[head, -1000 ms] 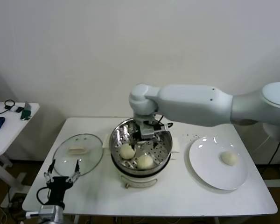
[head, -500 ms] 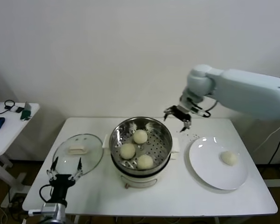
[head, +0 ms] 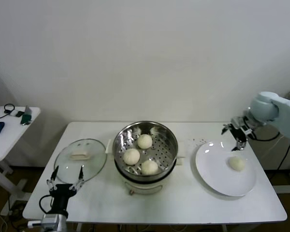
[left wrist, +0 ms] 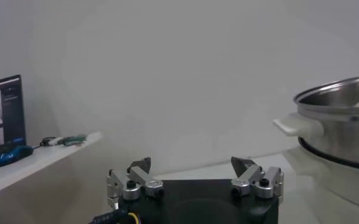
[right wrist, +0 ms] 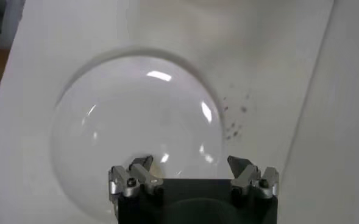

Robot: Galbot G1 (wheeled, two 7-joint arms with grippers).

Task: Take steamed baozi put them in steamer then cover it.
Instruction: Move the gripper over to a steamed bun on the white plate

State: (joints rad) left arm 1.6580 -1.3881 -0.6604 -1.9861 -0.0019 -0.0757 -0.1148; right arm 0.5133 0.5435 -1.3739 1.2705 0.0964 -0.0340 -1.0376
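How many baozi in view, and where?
4. Three sit in the steamer: back one, left one, front one. The fourth lies on the white plate. None looks hidden.

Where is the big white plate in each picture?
Head view: the white plate lies on the table's right side, holding one bun.
Left wrist view: not in it.
Right wrist view: the plate fills the middle, beyond the open right pincer.
Shared landmark: the right pincer above the plate.
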